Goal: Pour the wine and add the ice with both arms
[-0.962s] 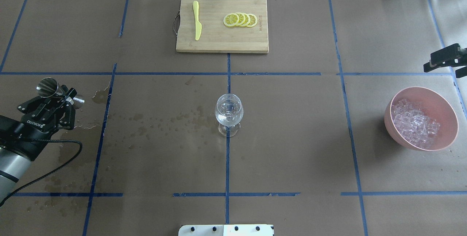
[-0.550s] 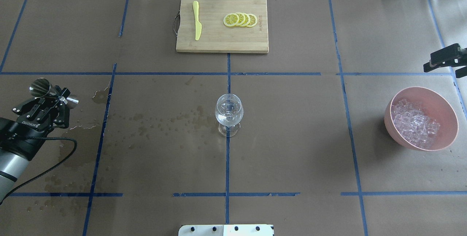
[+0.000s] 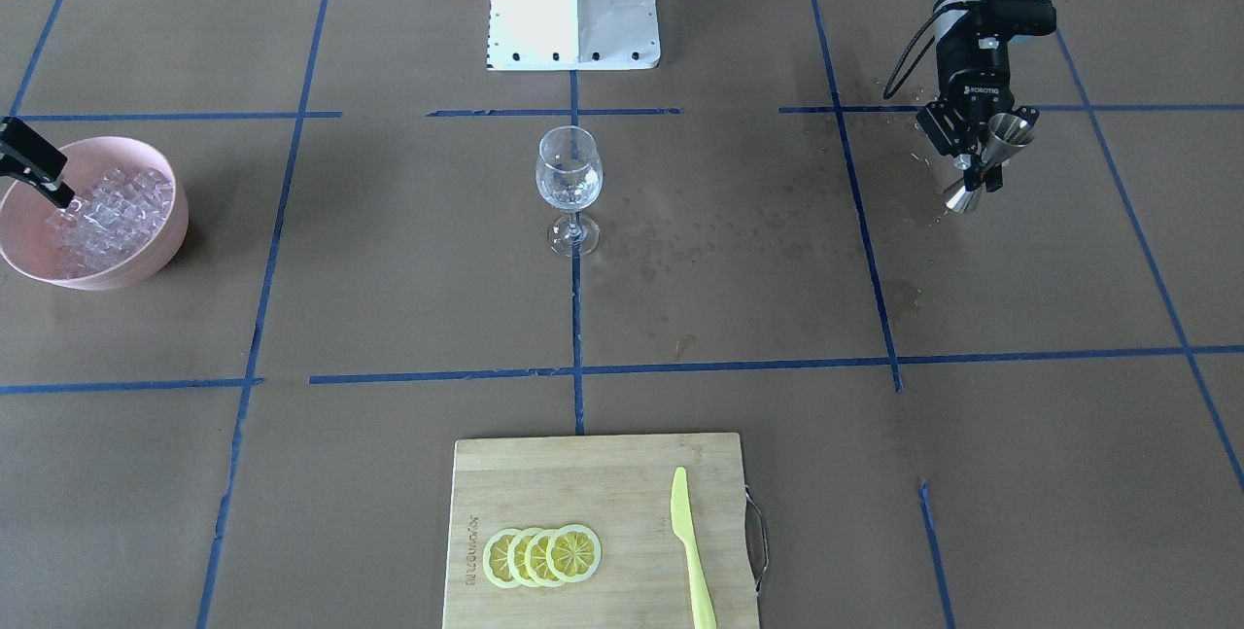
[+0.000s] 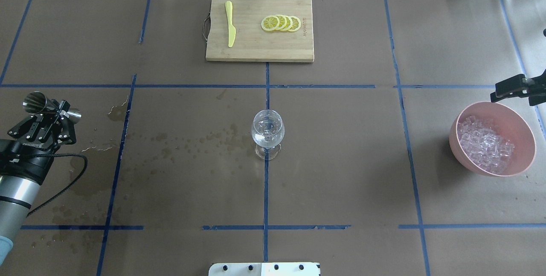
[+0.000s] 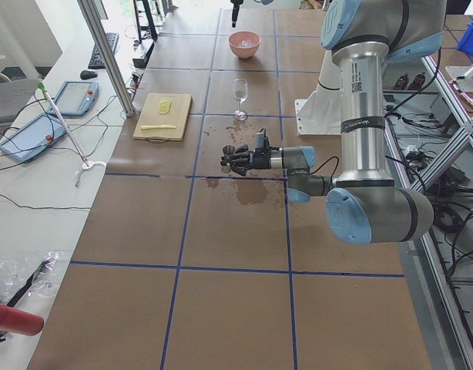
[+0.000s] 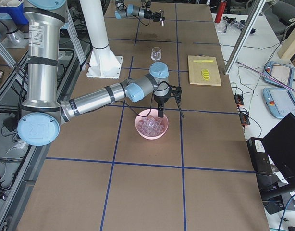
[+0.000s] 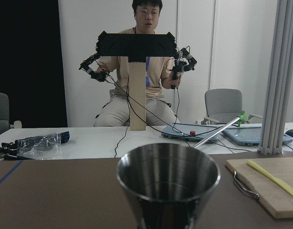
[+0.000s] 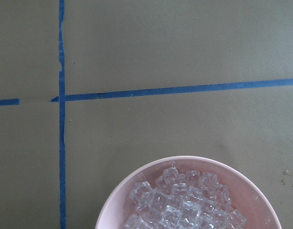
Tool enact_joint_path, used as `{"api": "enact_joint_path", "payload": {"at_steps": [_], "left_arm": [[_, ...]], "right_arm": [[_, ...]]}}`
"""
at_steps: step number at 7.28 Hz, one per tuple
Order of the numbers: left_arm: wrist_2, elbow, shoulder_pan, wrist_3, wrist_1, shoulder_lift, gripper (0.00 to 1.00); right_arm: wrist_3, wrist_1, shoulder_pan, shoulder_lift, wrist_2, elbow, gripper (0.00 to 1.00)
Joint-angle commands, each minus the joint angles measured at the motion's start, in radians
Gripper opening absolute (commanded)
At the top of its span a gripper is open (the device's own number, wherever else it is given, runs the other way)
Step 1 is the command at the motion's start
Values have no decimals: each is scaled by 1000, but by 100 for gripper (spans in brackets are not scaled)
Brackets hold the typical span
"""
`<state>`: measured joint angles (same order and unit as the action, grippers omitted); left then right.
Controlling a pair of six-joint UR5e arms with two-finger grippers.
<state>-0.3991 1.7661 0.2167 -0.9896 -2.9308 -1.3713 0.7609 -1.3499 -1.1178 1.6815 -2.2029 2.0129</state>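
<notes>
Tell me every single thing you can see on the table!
Glass: one, clear, table centre.
Bowl: one, pink, on the robot's right.
Ice: many cubes, clear, in the bowl.
Board: one, wooden, far middle.
Lemon slices: four, yellow, overlapping on the board.
Knife: one, yellow, on the board.
Jigger: one, steel, held above the table on the robot's left.
Wet spots: many, dark, between the glass and the jigger.
Person: one, seated beyond the table.
Left gripper: black, shut on the jigger.
Right gripper: black, over the bowl's far rim; wide open.
</notes>
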Motion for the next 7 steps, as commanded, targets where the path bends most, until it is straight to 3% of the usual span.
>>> {"api": "enact_joint_path", "payload": {"at_steps": [1,2,4,7], "left_arm": [[6,-11,-3,-15,2,-8,0],[6,-17,-7,-26,2,-11,0],[6,-19,-7,-26,2,-14,0],[6,-30,-10,-27,2,-20,0]], "right_arm": [[31,58,85,62,80,-2,100],[72,116,113,96,86,-9,100],[124,300,137,110,86,-128,100],[198,342,170,103,91,-146,99]]}}
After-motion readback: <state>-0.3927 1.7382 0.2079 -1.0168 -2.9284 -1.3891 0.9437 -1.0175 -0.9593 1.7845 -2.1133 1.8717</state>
